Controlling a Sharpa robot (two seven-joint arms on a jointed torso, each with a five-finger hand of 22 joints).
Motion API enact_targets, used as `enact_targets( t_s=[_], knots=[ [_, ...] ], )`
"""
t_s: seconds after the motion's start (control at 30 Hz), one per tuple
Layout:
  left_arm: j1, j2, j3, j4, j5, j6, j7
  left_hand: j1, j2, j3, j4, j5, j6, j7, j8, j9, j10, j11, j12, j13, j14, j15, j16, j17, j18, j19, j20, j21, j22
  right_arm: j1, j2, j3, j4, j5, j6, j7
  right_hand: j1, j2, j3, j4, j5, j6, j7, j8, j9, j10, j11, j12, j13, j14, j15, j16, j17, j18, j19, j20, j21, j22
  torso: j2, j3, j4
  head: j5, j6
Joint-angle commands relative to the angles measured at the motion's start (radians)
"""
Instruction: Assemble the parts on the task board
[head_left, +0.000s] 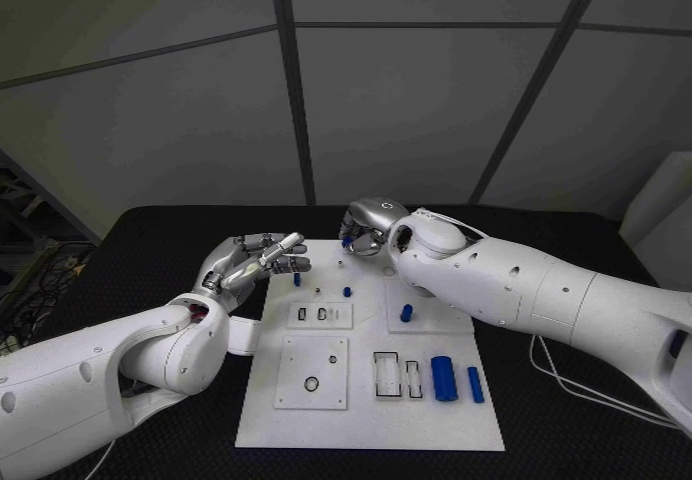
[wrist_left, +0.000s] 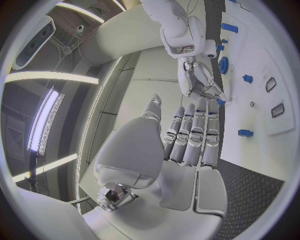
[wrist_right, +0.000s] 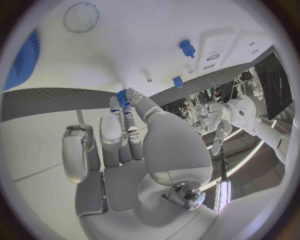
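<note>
Dim, cool overhead light; wrist views bend strongly at edges.

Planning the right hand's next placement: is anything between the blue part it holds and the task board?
Nothing visible blocks it. The right hand pinches a small blue part just off the far edge of the task board, with open space between them. The left hand hovers off to the side.

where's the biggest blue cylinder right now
In the head view, the big blue cylinder lies near the task board's right edge, beside a thinner blue part.
</note>
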Motion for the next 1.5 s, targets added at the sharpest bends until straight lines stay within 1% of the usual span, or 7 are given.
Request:
enact_targets(
  t_s=[0.03, 0.4, 0.63, 0.93, 1.23, 1.4, 1.5],
  knots=[
    [0.002, -0.001, 0.001, 0.003, 0.000, 0.009, 0.002, -0.002, 0.008, -0.002, -0.002, 0.001, 0.005, 0.006, -0.006, -0.002, -0.001, 0.004, -0.002, -0.001, -0.008, 0.000, -0.006, -0.001, -0.004, 0.008, 0.002, 0.005, -0.002, 0.003, 0.000, 0.000, -0.002, -0.025, 0.036, -0.020, -0.005, -0.004, 0.005, 0.001, 0.005, 0.000, 0.007, -0.002, 0.001, -0.007, -0.001, 0.000, 0.001, 0.009, -0.003, 0.003, -0.001, -0.013, 0.031, -0.006, -0.001, 0.142, 0.001, 0.0008, -0.0008, -0.001, -0.001],
    [0.002, 0.001, 0.001, 0.001, 0.000, 0.010, 0.001, -0.002, 0.008, -0.003, -0.004, 0.000, 0.004, 0.006, -0.007, -0.002, -0.002, 0.005, -0.004, -0.001, -0.008, 0.000, -0.007, 0.000, -0.004, 0.009, 0.002, 0.005, -0.002, 0.003, 0.012, 0.000, -0.016, -0.028, 0.053, -0.018, -0.009, -0.009, 0.006, 0.001, 0.001, -0.002, 0.008, -0.004, 0.002, -0.018, 0.002, -0.001, -0.001, 0.006, -0.001, -0.001, -0.010, -0.011, 0.025, -0.003, -0.005, 0.133, 0.002, 0.0004, 0.0015, -0.001, -0.003],
    [0.002, 0.001, 0.001, 0.000, 0.000, 0.011, 0.000, -0.002, 0.008, -0.003, -0.004, 0.000, 0.004, 0.006, -0.007, -0.002, -0.002, 0.005, -0.004, -0.001, -0.008, 0.000, -0.007, 0.000, -0.004, 0.009, 0.002, 0.005, -0.002, 0.003, 0.016, 0.000, -0.021, -0.028, 0.059, -0.009, -0.013, -0.012, 0.007, 0.001, -0.002, -0.009, 0.011, -0.008, 0.001, -0.025, 0.005, 0.000, -0.002, 0.003, 0.002, -0.004, -0.017, -0.010, 0.022, -0.001, -0.007, 0.128, 0.002, -0.0003, 0.0010, 0.000, -0.003],
    [0.003, 0.000, 0.001, -0.003, 0.000, 0.011, -0.001, -0.002, 0.008, -0.003, -0.004, 0.000, 0.004, 0.006, -0.007, -0.002, -0.002, 0.005, -0.004, -0.001, -0.008, 0.000, -0.007, 0.000, -0.004, 0.009, 0.002, 0.005, -0.002, 0.003, 0.005, 0.000, 0.002, -0.026, 0.078, -0.001, -0.013, -0.013, 0.007, 0.002, -0.003, -0.009, 0.011, -0.008, 0.001, -0.025, 0.005, 0.000, -0.002, 0.003, 0.002, -0.005, -0.018, -0.010, 0.022, -0.001, -0.007, 0.128, 0.002, 0.0001, 0.0002, 0.003, -0.004],
    [0.003, -0.001, 0.001, -0.007, 0.000, 0.010, -0.002, -0.002, 0.008, -0.003, -0.004, 0.000, 0.004, 0.006, -0.007, -0.002, -0.002, 0.005, -0.004, -0.001, -0.008, 0.000, -0.007, 0.000, -0.004, 0.009, 0.002, 0.005, -0.002, 0.002, -0.012, 0.000, 0.026, -0.022, 0.069, 0.005, -0.014, -0.012, 0.007, 0.003, -0.003, -0.007, 0.010, -0.007, 0.002, -0.024, 0.005, 0.001, -0.002, 0.002, 0.003, -0.005, -0.018, -0.010, 0.022, 0.000, -0.006, 0.129, 0.003, 0.0004, 0.0011, 0.006, -0.005],
    [0.003, -0.002, 0.001, -0.010, 0.000, 0.009, -0.003, -0.003, 0.009, -0.004, -0.005, -0.001, 0.004, 0.007, -0.008, -0.002, -0.002, 0.005, -0.005, -0.001, -0.008, 0.000, -0.008, 0.000, -0.004, 0.009, 0.002, 0.005, -0.002, 0.002, -0.018, 0.000, 0.030, -0.018, 0.062, 0.007, -0.015, -0.012, 0.007, 0.003, -0.004, -0.007, 0.010, -0.007, 0.002, -0.024, 0.005, 0.001, -0.002, 0.002, 0.003, -0.006, -0.020, -0.010, 0.021, 0.000, -0.007, 0.128, 0.003, 0.0008, 0.0002, 0.007, -0.005],
    [0.003, -0.002, 0.001, -0.011, 0.000, 0.009, -0.003, -0.003, 0.009, -0.004, -0.005, -0.001, 0.004, 0.007, -0.008, -0.002, -0.002, 0.005, -0.005, -0.001, -0.008, 0.000, -0.008, 0.000, -0.004, 0.009, 0.002, 0.005, -0.002, 0.002, -0.019, 0.000, 0.029, -0.017, 0.065, 0.007, -0.016, -0.014, 0.007, 0.003, -0.004, -0.007, 0.010, -0.007, 0.002, -0.025, 0.005, 0.001, -0.002, 0.001, 0.003, -0.007, -0.021, -0.010, 0.021, 0.000, -0.007, 0.128, 0.003, 0.0001, 0.0003, 0.006, -0.005]
  ],
)
